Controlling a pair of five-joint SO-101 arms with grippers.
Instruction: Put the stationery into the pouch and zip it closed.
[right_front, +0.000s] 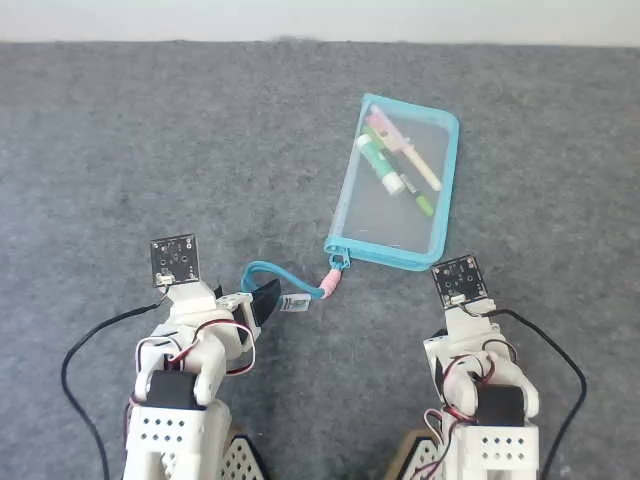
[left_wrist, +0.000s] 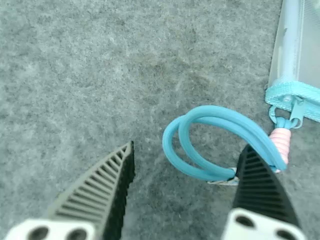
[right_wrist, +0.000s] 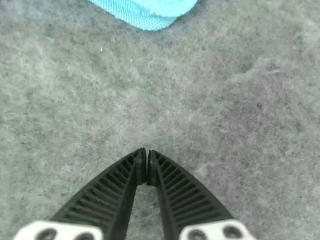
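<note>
The pouch (right_front: 385, 215), translucent with a teal border, lies flat on the grey felt table (right_front: 140, 130) ahead of the two arms, nearer the right one. Through its clear face the stationery (right_front: 398, 165) shows bunched at the far end: a green and white stick, a pink marker, a cream pen and a small green piece, all lying roughly along the pouch's length. The zipper pull (left_wrist: 296, 111) sits at the pouch corner closest to the arms (whether the zip is fully drawn along its track cannot be told). From the pull hangs a pink charm (left_wrist: 281, 141), and from the charm a blue cord loop (left_wrist: 220, 121) curls over the felt towards the left arm.

The left claw (left_wrist: 189, 147) is low over the table with its fingers spread wide apart, gripping nothing. The cord loop lies in the gap between them, much closer to one finger (left_wrist: 257, 182), where the loop's end and a small white label (left_wrist: 222, 182) tuck in against it. The pouch itself is just beyond that finger.

The right claw (right_wrist: 147, 156) has its fingers pressed together with nothing between them, pointing down at bare felt; a teal corner of the pouch is a little ahead of it, apart from the tips. Black cables (right_front: 80, 360) trail beside each arm's base, away from the pouch
</note>
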